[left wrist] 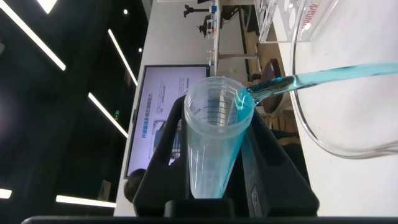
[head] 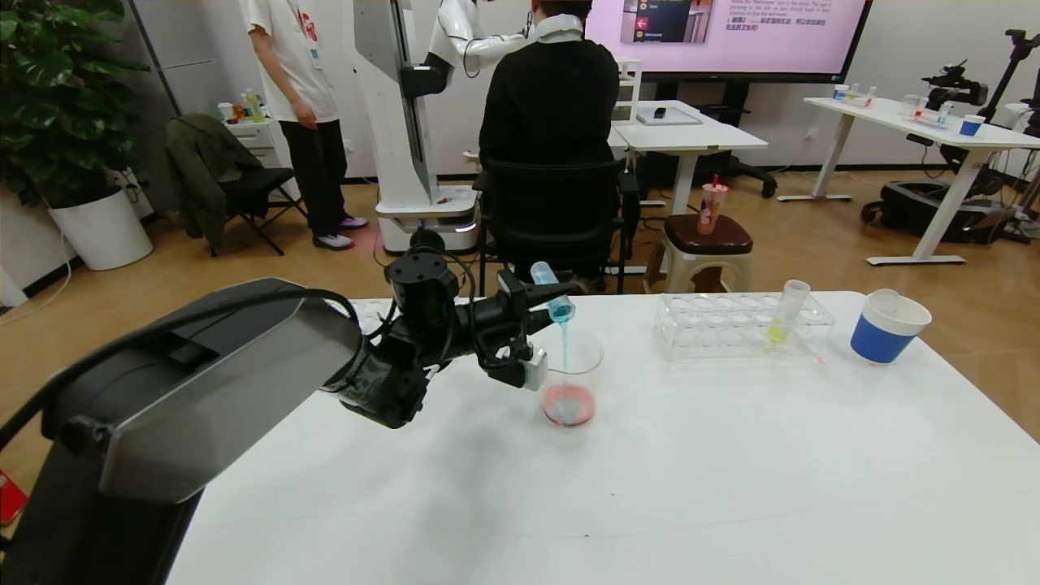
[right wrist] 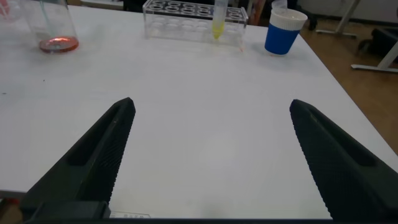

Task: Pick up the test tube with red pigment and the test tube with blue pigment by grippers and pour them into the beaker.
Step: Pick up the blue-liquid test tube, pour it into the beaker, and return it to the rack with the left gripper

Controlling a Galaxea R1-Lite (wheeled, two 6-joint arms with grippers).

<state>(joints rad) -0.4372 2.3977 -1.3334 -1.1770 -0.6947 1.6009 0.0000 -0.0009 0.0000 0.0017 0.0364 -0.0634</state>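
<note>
**Blue pigment streams into the beaker**

Head view: the left hand (head: 546,294) clamps the test tube with blue pigment (head: 552,296), tipped above the beaker (head: 571,378) (red liquid inside) on the desk (head: 650,471).

Left wrist view: blue liquid leaves the tube's mouth.

Right wrist view: the right hand (right wrist: 211,155) hangs wide open, empty, over the desk.

I am working in a robotics lab set up inside an office-like room. My white table (head: 650,487) carries chemistry gear: a clear tube rack (head: 743,325) near its far edge and a glass beaker (head: 571,378) with red liquid in the bottom. Beyond the far edge stands another white robot (head: 422,106) on a wheeled base, with a seated person in black (head: 548,122) facing it and a second person (head: 296,106) standing beside it. A large wall screen (head: 723,32) shows a slide. Height-adjustable white desks (head: 918,122) hold more tubes and cups, over a wooden floor (head: 812,236), with a potted plant (head: 65,122) in the corner.
</note>
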